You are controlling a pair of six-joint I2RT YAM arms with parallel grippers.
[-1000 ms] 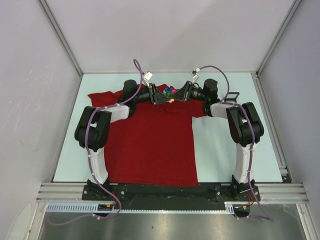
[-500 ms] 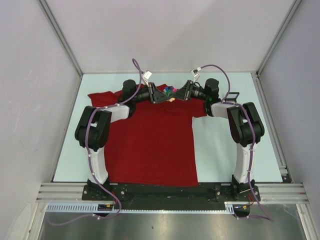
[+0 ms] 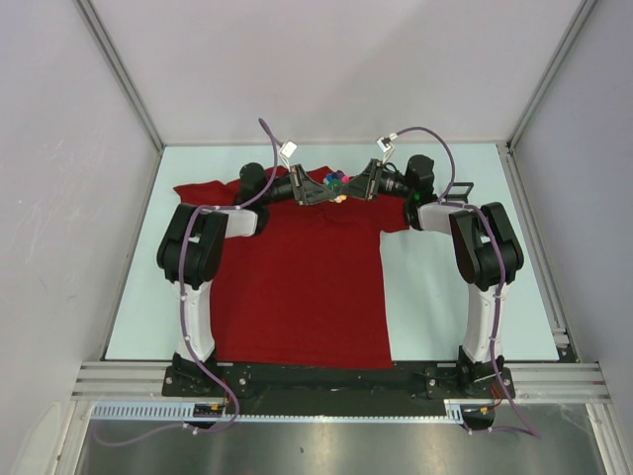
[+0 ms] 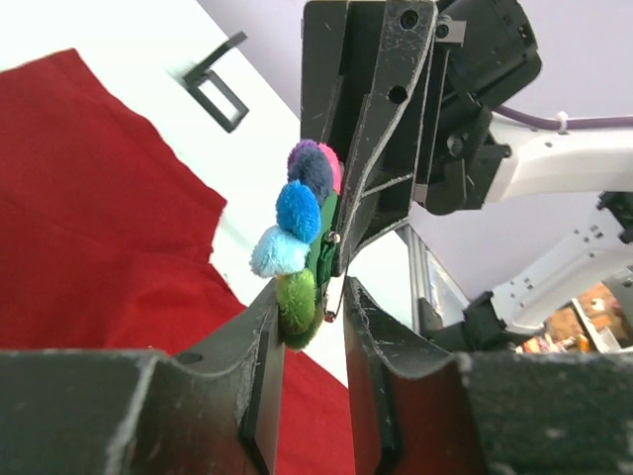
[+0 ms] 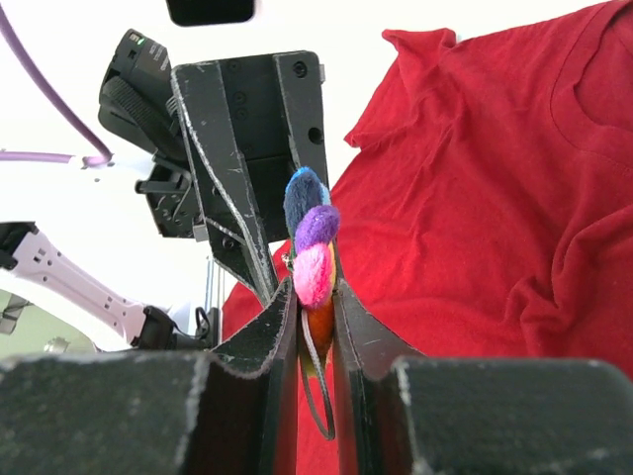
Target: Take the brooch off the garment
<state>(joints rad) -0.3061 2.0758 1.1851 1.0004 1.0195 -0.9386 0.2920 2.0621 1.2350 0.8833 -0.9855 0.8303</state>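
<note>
Gripping one brooch, right tool clamped on it, left tool slightly open around it, one garment spread out.

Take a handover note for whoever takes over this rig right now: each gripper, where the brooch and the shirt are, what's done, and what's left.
Left gripper: slightly open around the lower end of the small multicoloured fluffy-bead brooch.
Right gripper: shut on the same brooch from the opposite side.
Brooch: held up by the right gripper, over the far edge of the dark-red short-sleeved T-shirt, which lies spread on the pale table.
Done: the brooch looks clear of the fabric, with no cloth lifted along with it.
Left: probably set the brooch down off the T-shirt.
</note>
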